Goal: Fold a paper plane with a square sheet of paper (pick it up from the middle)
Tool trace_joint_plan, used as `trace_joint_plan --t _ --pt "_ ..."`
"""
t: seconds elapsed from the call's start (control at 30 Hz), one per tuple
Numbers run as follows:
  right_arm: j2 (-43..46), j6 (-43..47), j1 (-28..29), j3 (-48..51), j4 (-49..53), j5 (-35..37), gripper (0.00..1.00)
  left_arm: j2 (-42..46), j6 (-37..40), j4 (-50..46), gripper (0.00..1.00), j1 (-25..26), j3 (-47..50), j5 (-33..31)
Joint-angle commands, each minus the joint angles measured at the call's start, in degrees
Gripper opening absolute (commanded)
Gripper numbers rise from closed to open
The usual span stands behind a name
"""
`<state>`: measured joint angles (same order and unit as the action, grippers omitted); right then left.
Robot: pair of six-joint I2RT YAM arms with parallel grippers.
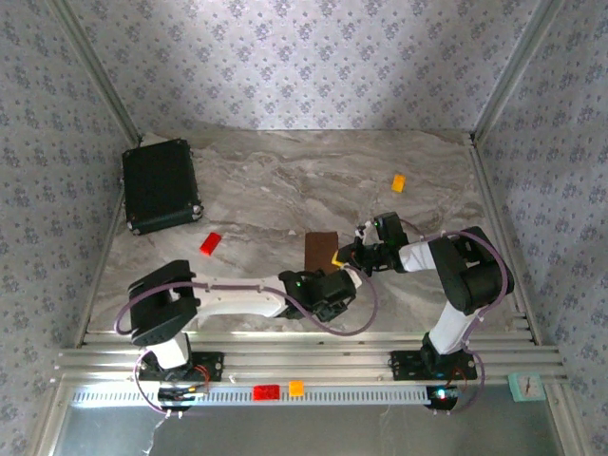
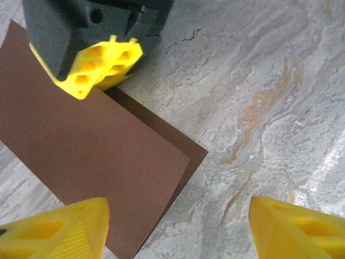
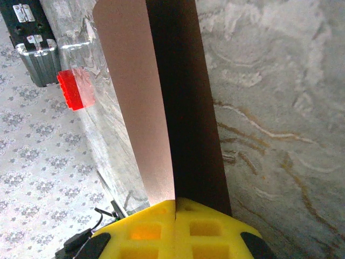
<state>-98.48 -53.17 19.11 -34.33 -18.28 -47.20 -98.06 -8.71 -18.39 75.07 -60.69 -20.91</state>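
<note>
Right jaws pinch folded square sheet of paper (image 1: 320,249); left jaws spread nearby. Red block (image 1: 210,242), black case (image 1: 160,185) close together.

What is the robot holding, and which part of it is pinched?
The right gripper is shut on the folded brown paper, pinching it at one edge. The left gripper is open above the paper and holds nothing.
</note>
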Motion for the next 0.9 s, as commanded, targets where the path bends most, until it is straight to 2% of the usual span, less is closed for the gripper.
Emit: trace_joint_plan --t 0.0,0.3,0.57,0.77,0.87 --pt "0.6 -0.7 0.3 -0.1 0.4 0.2 0.05 -1.5 2.5 -2.8 0.7 0.6 -2.5 -4.3" --pt "0.7 -0.9 0.4 -0.5 0.4 0.2 0.06 -6.4 3.5 -3.6 0.71 1.9 -5.6 -5.7" --pt "0.4 -0.8 0.3 -0.6 0.4 0.2 0.06 -9.6 4.1 -4.8 0.71 2.0 -7.4 -11.9" --pt "0.6 -0.7 0.2 -0.7 0.6 0.1 0.09 -8.5 4.0 -3.7 0.65 2.1 -6.4 -11.8" --pt "0.7 -0.7 0.1 -0.7 0.7 0.2 0.12 -7.9 3.8 -3.1 0.58 2.0 -5.7 -11.9"
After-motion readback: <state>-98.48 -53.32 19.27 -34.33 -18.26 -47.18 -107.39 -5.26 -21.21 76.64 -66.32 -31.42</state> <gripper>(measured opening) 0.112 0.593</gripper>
